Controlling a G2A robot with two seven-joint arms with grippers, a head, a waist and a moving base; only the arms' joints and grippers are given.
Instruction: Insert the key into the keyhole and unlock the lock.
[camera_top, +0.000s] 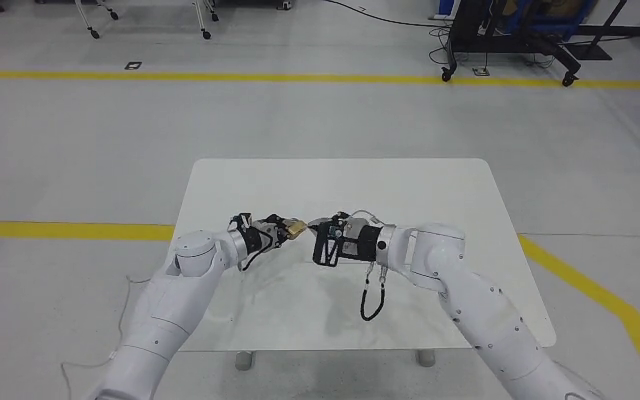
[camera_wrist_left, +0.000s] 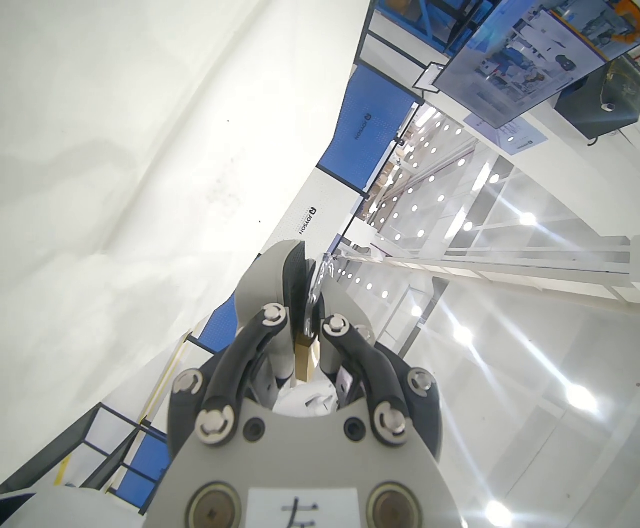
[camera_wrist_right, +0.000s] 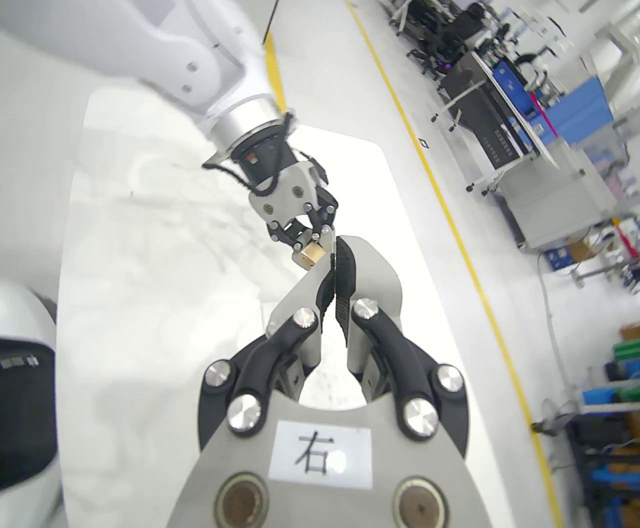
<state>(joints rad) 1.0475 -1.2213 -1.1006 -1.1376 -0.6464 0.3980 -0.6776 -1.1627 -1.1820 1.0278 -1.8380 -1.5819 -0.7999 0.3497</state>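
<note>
You have the left gripper (camera_wrist_right: 311, 239) clamped on the small brass lock (camera_wrist_right: 313, 253), holding it in the air above the middle of the white table (camera_top: 420, 190). Your right gripper (camera_wrist_right: 334, 252) faces it, fingertips pressed together right against the lock's body. You cannot make out the key between them.

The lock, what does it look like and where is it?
Find the white table; above its middle two robot arms meet tip to tip. The lock is pinched in the left end effector, right before the right end effector's shut tips. It is the one small gold block among grey and black parts.
</note>
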